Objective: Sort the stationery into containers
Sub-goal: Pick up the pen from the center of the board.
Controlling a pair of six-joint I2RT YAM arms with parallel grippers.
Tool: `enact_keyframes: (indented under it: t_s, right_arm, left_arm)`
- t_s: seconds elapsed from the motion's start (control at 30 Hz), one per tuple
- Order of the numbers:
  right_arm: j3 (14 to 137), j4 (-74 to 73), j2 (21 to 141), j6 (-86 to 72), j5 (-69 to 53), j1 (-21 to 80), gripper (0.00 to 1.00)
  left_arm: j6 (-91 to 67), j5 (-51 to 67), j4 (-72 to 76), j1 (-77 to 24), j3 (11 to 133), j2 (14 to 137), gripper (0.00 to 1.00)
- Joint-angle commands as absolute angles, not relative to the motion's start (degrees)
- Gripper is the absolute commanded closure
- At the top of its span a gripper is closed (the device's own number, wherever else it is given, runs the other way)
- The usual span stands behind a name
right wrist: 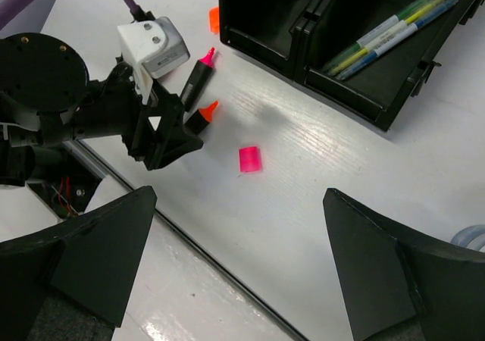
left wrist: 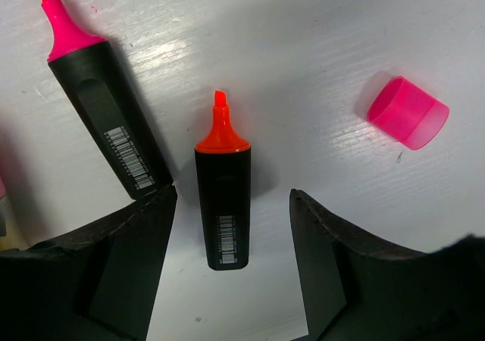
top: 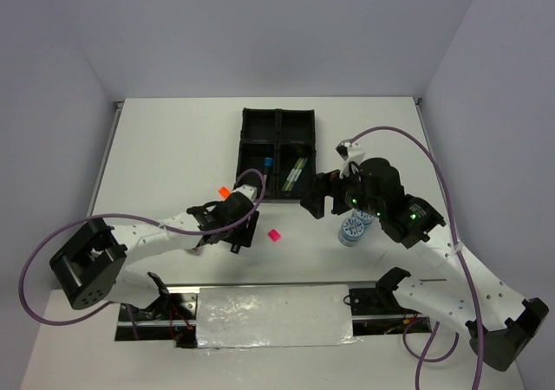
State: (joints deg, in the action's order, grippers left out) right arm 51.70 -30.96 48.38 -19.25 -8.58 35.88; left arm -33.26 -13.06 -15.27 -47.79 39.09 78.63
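Well, the left gripper hangs low with its jaws spread, and the orange highlighter lies flat on the bench right between them. It seems to touch neither jaw, and its bare tip points away from the gripper. It looks light and stiff, a smooth plastic barrel that might slip a little. I'd say the flat black sides at mid-length are the place to pinch, not the tapered orange collar, and the uncapped tip could leave a mark.

A pink highlighter lies just outside the gripper's left jaw, close enough to get nudged. A pink cap sits well off beyond the right jaw.

The right gripper is spread wide and holds nothing. The black tray is ahead of it, with thin pens in one compartment.

The bench is white with a faint grain and a slight sheen. Plain pale walls stand close round it.
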Motion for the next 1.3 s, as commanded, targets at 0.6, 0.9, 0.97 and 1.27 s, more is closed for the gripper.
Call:
enact_keyframes:
  t_s: [0.6, 0.9, 0.97, 1.27]
  right_arm:
    - [52.3, -29.5, 48.2, -19.2, -9.3, 36.3, 0.00]
    - [52.1, -30.1, 47.2, -19.2, -9.1, 36.2, 0.00]
    - [52.1, -30.1, 47.3, -19.1, -9.1, 36.2, 0.00]
    - [53.0, -30.8, 47.1, -18.7, -8.6, 36.3, 0.00]
  left_arm:
    - [-39.7, -15.6, -16.9, -52.0, 35.8, 77.0, 0.37]
    - [-44.1, -18.9, -20.9, -54.8, 36.0, 80.8, 0.44]
    - [-44.6, -20.0, -22.2, -55.2, 37.2, 82.7, 0.44]
    - [-44.7, -21.6, -23.6, -55.7, 41.7, 87.6, 0.47]
